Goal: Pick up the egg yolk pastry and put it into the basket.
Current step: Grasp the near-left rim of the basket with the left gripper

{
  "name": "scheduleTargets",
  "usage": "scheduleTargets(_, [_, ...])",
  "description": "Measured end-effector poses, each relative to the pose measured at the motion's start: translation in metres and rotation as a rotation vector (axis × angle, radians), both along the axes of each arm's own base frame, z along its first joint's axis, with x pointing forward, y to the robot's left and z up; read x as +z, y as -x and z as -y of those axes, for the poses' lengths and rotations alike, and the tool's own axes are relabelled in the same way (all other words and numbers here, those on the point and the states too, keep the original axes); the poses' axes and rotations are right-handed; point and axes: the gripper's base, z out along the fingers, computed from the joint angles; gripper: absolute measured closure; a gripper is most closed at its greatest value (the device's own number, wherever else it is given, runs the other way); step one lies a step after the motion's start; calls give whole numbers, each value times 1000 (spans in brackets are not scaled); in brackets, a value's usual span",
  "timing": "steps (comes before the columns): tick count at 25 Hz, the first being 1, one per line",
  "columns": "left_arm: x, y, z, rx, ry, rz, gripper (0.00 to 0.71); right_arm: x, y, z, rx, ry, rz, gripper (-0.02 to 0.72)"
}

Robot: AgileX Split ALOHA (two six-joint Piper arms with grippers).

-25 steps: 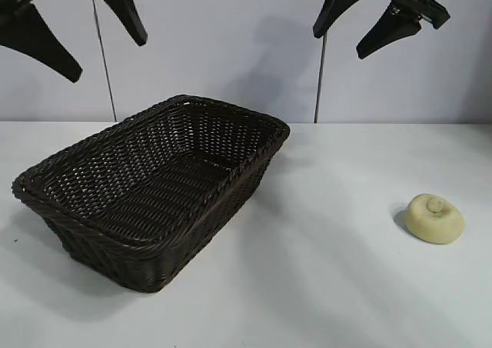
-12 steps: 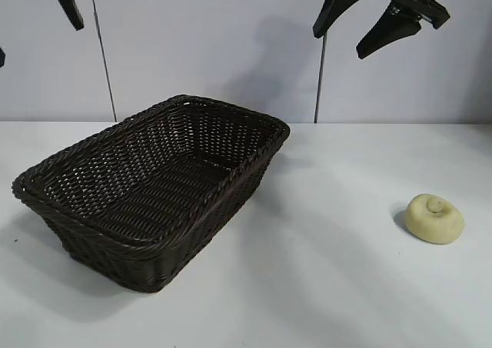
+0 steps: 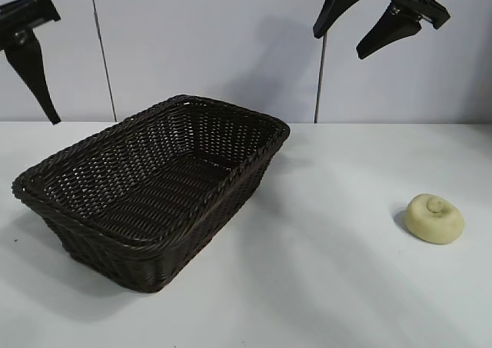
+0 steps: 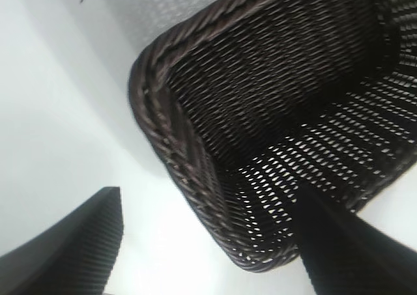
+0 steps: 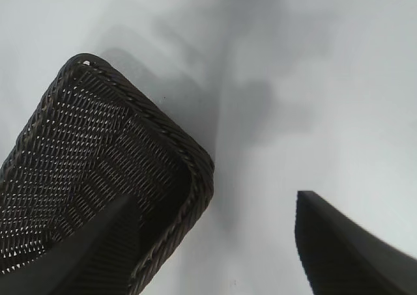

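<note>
The basket is dark brown, almost black, woven in fine horizontal rows of wicker with small pale gaps showing through its sides and floor, and its rim is a thicker twisted braid of the same brown. The egg yolk pastry is pale yellow-cream all over, plain and unpatterned, its small top knob the same shade. The table is plain white with soft grey shadows. The left claw and right claw are matt black; the wall behind is pale grey-blue.
</note>
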Motion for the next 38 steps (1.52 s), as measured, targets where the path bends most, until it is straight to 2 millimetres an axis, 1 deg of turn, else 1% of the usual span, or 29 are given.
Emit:
scheduleTargets(4, [-13,10,16,25,31,6,178,0,0,0,0,0,0,209])
scheduleTargets(6, [-17,13,20,65,51,8,178,0,0,0,0,0,0,209])
scheduleTargets(9, [-25,15,20,112,64,8,178,0,0,0,1,0,-2,209])
scheduleTargets(14, [-26,12,21,164,88,23,178,0,1,0,4,1,-8,209])
scheduleTargets(16, [-29,10,22,177,90,24,178,0,1,0,4,1,-8,209])
scheduleTargets(25, [-51,1,25,202,63,-22,178,-1,1,0,7,1,-14,209])
scheduleTargets(32, [-70,6,18,276,47,-16,178,-1,1,0,7,1,-15,209])
scheduleTargets(38, [-84,2,18,296,47,-5,178,-1,1,0,7,1,-15,209])
